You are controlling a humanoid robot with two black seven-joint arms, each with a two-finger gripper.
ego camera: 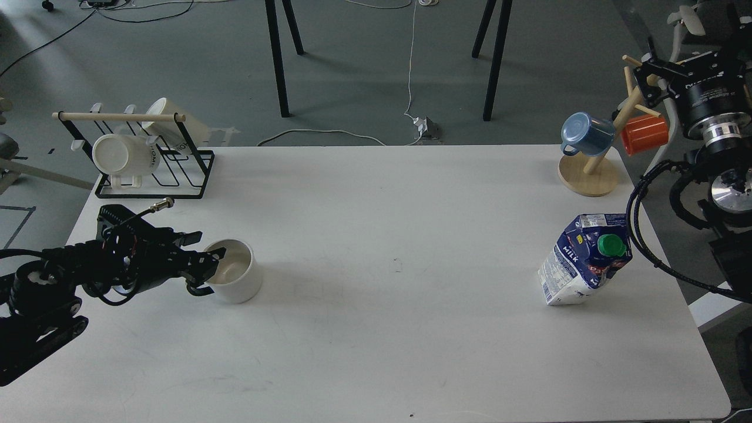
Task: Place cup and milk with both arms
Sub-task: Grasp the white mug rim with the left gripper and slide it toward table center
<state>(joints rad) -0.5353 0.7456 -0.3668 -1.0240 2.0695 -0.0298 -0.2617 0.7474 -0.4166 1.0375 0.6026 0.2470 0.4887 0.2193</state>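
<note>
L gripper (pixel 205 258) fingers pinch cup (pixel 234 270) rim; R gripper (pixel 645 79) up by mug tree (pixel 589 170), fingers can't tell; milk (pixel 584 259) upright.

White cup (pixel 234 271) upright at table's left; milk (pixel 584 260) carton (green cap) upright — far right.

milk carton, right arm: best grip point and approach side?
Grip the milk carton across its flat side panels at mid-body, below the sloped gable and green cap, which give no parallel faces. Come from its right, the table-edge side where the right hand is, raised and clear of it. The carton looks upright, so a level sideways approach probably suits it.
</note>
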